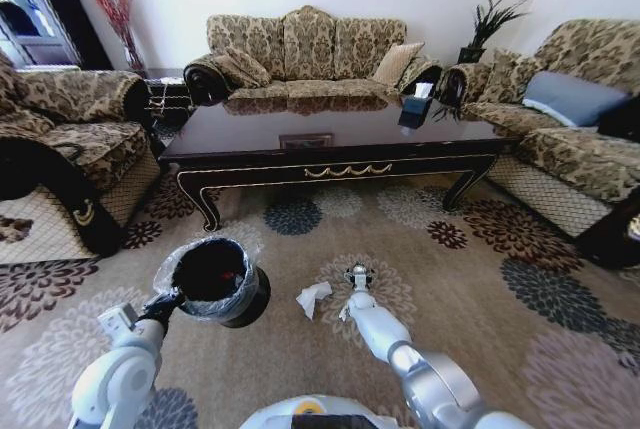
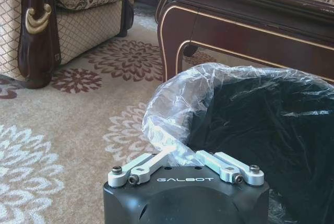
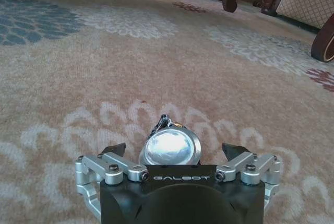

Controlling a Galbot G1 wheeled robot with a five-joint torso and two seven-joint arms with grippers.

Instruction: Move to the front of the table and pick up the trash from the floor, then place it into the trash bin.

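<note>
Right gripper (image 3: pixel 175 153) spread wide, low over carpet, shiny round piece (image 3: pixel 170 148) between its fingers. White tissue (image 1: pixel 312 298) lies just beside. Left gripper (image 2: pixel 180 153) pinches trash bin (image 1: pixel 215 279) liner rim.

A crumpled white paper tissue (image 1: pixel 312 298) and a small shiny round metal piece (image 3: pixel 170 148) lie apart on the beige flower-patterned carpet (image 1: pixel 480 289) — a small round black plastic-lined bin (image 1: pixel 213 279) tilted nearby.

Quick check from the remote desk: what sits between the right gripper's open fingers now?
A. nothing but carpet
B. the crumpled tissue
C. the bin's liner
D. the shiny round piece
D: in the right wrist view the shiny round piece lies on the carpet between the open fingers of the right gripper; the tissue lies apart.
</note>
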